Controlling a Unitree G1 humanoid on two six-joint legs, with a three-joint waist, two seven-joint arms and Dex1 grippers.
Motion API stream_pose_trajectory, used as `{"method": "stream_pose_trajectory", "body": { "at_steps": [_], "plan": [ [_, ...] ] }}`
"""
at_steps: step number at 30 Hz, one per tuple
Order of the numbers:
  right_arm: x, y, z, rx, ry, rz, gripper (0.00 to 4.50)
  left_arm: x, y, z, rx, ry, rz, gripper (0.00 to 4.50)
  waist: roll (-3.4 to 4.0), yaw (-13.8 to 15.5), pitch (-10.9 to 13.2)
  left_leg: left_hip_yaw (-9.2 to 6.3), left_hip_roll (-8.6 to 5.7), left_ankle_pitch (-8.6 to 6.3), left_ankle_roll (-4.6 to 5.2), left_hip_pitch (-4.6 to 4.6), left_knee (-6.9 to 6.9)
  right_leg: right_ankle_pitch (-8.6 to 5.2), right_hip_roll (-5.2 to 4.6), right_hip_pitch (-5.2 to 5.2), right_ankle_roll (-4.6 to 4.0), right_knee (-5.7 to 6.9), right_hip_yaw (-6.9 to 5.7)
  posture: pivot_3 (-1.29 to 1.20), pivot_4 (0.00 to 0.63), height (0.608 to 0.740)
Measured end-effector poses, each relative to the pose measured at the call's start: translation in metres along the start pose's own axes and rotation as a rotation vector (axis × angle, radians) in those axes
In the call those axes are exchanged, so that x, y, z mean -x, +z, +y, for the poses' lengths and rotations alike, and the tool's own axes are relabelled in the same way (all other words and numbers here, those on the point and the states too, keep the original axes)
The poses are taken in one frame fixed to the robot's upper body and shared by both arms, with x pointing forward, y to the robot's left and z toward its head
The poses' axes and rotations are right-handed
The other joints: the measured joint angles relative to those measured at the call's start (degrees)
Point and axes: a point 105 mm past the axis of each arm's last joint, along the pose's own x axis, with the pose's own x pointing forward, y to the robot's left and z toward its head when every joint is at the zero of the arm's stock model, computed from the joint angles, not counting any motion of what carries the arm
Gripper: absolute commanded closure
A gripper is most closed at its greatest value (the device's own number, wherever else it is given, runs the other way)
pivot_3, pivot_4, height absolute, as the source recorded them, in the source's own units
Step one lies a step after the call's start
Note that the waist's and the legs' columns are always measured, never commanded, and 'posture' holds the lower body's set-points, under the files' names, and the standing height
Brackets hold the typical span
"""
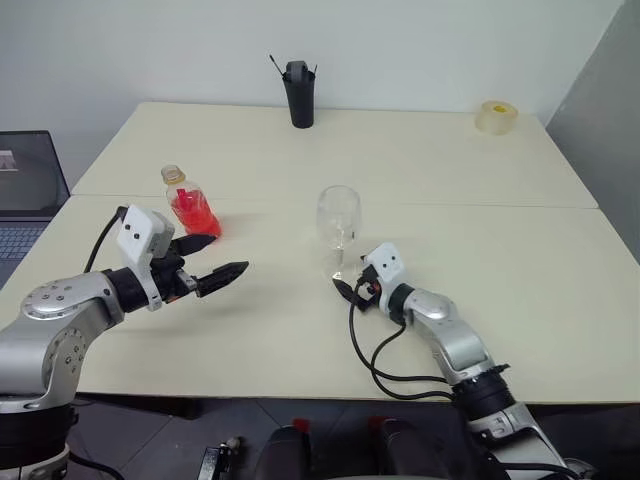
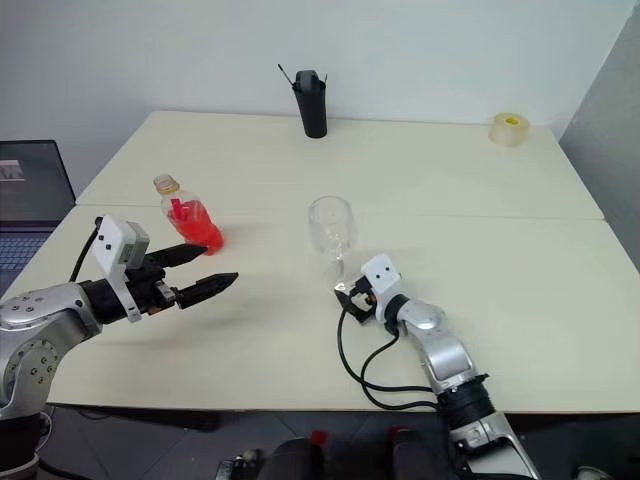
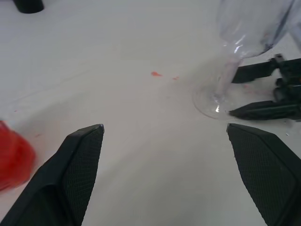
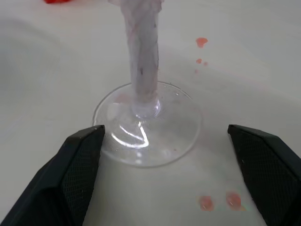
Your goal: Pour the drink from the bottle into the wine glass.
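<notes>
The bottle (image 1: 190, 206) stands upright on the left of the table, its lower half holding the red drink (image 1: 194, 215). My left gripper (image 1: 230, 253) hovers open just right of it, with nothing between the fingers. The clear wine glass (image 1: 338, 214) stands mid-table, and no red shows in its bowl. My right gripper (image 4: 164, 129) is open low over the table, its fingers on either side of the glass's round foot (image 4: 148, 123) and clear of the stem. The left wrist view shows the glass stem (image 3: 226, 77) with the right gripper's fingers (image 3: 263, 110) beside it.
A tall black cup (image 1: 299, 95) stands at the table's far edge and a yellowish tape roll (image 1: 496, 116) at the far right corner. A laptop (image 1: 25, 190) sits off the left side. Small red drops (image 4: 217, 202) dot the table by the glass foot.
</notes>
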Motion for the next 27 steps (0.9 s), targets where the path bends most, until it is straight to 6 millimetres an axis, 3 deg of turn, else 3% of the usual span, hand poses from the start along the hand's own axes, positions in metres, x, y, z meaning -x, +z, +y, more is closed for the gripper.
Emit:
{"method": "stream_pose_trajectory", "body": {
  "at_steps": [3, 11, 13, 18, 20, 22, 27],
  "plan": [
    [0.021, 0.006, -0.008, 0.02, 0.001, 0.04, 0.03, 0.007, -0.009, 0.013, 0.022, 0.093, -0.02, 0.0, 0.07, 0.01, 0.24, -0.01, 0.01, 0.0, 0.0, -0.06, 0.01, 0.0, -0.01, -0.04, 0.0, 0.0, 0.0, 0.0, 0.15, 0.74],
    [0.081, 0.064, -0.026, 0.162, 0.096, 0.108, 0.03, 0.017, -0.052, 0.035, 0.063, 0.316, -0.034, 0.0, 0.07, 0.06, 0.44, -0.06, 0.0, -0.01, 0.01, -0.07, 0.03, 0.0, -0.06, -0.03, -0.01, -0.01, -0.06, 0.0, 0.15, 0.74],
    [0.095, 0.088, -0.029, 0.192, 0.146, 0.107, 0.03, 0.016, -0.057, 0.039, 0.059, 0.366, -0.052, 0.0, 0.06, 0.1, 0.48, -0.08, -0.02, -0.01, 0.02, -0.1, 0.02, 0.0, -0.07, -0.03, 0.0, -0.04, -0.07, 0.0, 0.15, 0.74],
    [0.128, 0.195, -0.033, 0.223, 0.225, -0.124, 0.03, 0.0, -0.058, 0.035, 0.047, 0.416, -0.099, 0.0, -0.02, 0.02, 0.61, -0.13, 0.03, -0.01, 0.03, -0.13, 0.01, 0.02, -0.17, -0.05, -0.02, -0.02, -0.11, 0.0, 0.15, 0.74],
    [0.134, 0.233, -0.028, 0.231, 0.26, -0.232, 0.03, -0.007, -0.057, 0.038, 0.028, 0.436, -0.096, 0.0, -0.04, -0.04, 0.61, -0.13, 0.06, -0.01, 0.03, -0.11, 0.0, 0.02, -0.15, -0.05, -0.03, -0.02, -0.11, 0.0, 0.15, 0.74],
    [0.129, 0.247, -0.023, 0.214, 0.274, -0.265, 0.03, -0.012, -0.051, 0.044, 0.02, 0.463, -0.122, 0.0, -0.11, -0.01, 0.57, -0.14, 0.07, -0.01, 0.03, -0.14, 0.0, 0.02, -0.16, -0.05, -0.03, -0.03, -0.12, 0.0, 0.15, 0.74],
    [0.108, 0.239, -0.006, 0.158, 0.357, -0.183, 0.03, -0.015, -0.039, 0.056, -0.02, 0.532, -0.15, 0.0, -0.14, 0.03, 0.59, -0.06, -0.03, -0.01, 0.04, -0.75, 0.14, 0.06, -0.34, -0.58, 0.02, 0.03, -0.09, 0.0, 0.15, 0.74]
  ]
}}
